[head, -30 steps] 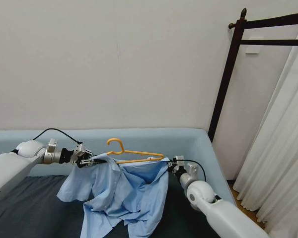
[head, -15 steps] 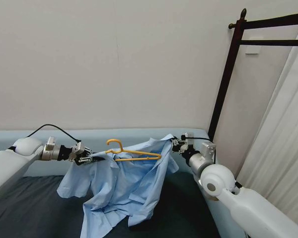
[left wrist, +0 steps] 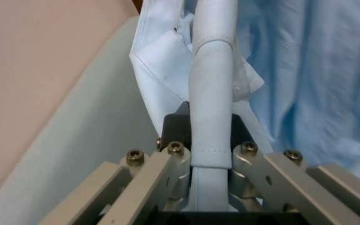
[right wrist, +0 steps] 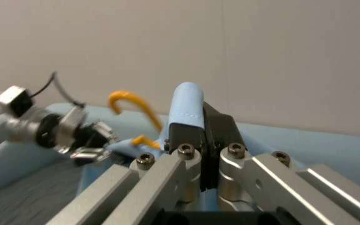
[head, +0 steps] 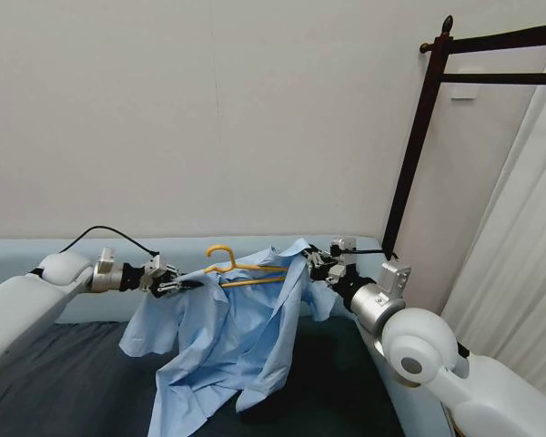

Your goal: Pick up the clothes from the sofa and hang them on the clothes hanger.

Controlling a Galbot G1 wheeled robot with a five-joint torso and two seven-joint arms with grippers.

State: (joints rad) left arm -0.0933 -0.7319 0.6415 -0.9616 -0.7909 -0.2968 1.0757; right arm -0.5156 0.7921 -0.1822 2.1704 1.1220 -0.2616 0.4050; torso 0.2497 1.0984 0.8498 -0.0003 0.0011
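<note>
A light blue shirt (head: 227,350) hangs on an orange plastic hanger (head: 241,269), held up above the sofa between both arms. My left gripper (head: 184,285) is shut on the shirt's left shoulder; in the left wrist view a folded strip of the shirt (left wrist: 213,108) runs between its fingers (left wrist: 158,176). My right gripper (head: 311,264) is shut on the shirt's front opening edge; in the right wrist view a fold of the shirt (right wrist: 187,110) is pinched between the black pads (right wrist: 217,126), with the orange hanger's hook (right wrist: 130,103) and the left gripper (right wrist: 89,149) beyond.
A pale blue sofa back (head: 91,248) runs along the wall, with a dark seat cushion (head: 45,382) below the shirt. A dark wooden clothes rack (head: 428,137) stands at the right, beside a white curtain (head: 523,264).
The right arm has lifted its side of the shirt; the hanger has stayed roughly in place. The right gripper rose from the sofa's edge; the shirt's lower part now hangs more freely.
</note>
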